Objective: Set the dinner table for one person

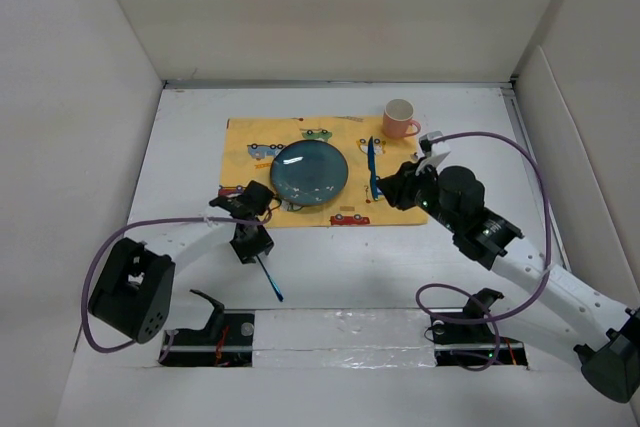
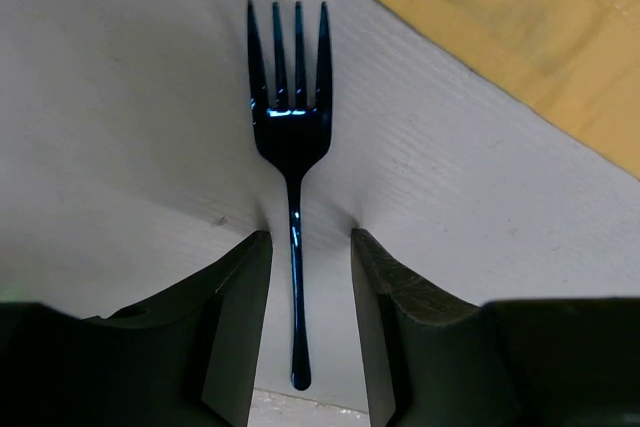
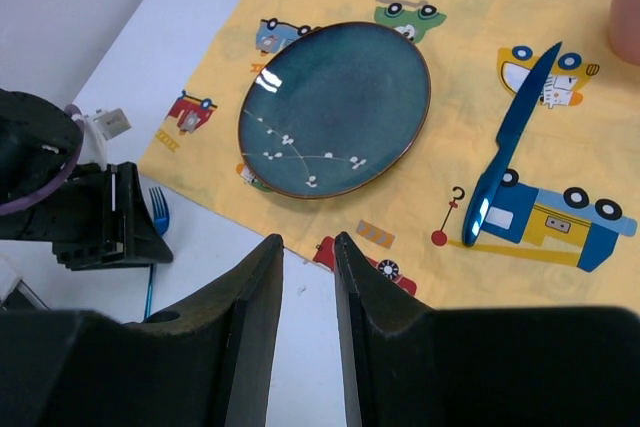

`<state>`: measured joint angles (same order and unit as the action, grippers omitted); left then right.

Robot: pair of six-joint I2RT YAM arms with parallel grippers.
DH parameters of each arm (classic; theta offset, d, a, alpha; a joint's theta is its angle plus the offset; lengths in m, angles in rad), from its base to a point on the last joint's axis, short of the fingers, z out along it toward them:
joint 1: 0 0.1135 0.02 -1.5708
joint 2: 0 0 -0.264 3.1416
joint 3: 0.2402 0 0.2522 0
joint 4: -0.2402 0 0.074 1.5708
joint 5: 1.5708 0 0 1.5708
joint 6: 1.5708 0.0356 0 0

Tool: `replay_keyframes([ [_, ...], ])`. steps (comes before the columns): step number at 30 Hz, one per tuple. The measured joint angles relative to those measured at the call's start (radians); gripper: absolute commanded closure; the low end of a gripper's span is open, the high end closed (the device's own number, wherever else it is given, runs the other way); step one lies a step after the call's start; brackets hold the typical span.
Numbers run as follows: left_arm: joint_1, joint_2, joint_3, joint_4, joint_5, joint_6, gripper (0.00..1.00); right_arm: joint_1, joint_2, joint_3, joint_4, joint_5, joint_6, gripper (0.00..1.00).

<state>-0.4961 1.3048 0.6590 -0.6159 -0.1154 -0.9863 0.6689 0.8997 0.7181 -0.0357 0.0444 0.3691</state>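
Left gripper (image 2: 305, 239) half open astride the fork (image 2: 290, 127), gripping nothing; closing off-centre could skid it (plate (image 1: 310, 172) at 1 o'clock). Right gripper (image 3: 308, 247) slightly open, empty.

Soft, even light from above fills the top view, and the white bench (image 1: 400, 257) is bright with faint shadows. Small white glints mark the plate (image 3: 335, 107), knife (image 3: 509, 147) and fork (image 2: 290, 127). Both wrist views show dark, blurred fingers (image 2: 235, 327) along the bottom.
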Motion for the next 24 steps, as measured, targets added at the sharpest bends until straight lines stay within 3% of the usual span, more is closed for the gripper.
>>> replay_keyframes([
  [4,0.000,-0.011,-0.017,0.027,0.000,-0.013,0.68,-0.007,-0.014,-0.008,0.001,0.000,0.000,0.67],
  [12,0.000,-0.085,-0.090,0.130,0.019,-0.036,1.00,-0.014,-0.015,-0.013,0.000,-0.001,0.000,0.67],
  [18,-0.008,-0.133,-0.127,0.176,0.043,-0.045,1.00,-0.039,-0.014,-0.014,0.000,-0.008,0.001,0.66],
  [24,-0.107,-0.156,-0.042,0.028,-0.003,-0.011,1.00,-0.048,-0.008,-0.014,0.000,-0.019,0.001,0.66],
])
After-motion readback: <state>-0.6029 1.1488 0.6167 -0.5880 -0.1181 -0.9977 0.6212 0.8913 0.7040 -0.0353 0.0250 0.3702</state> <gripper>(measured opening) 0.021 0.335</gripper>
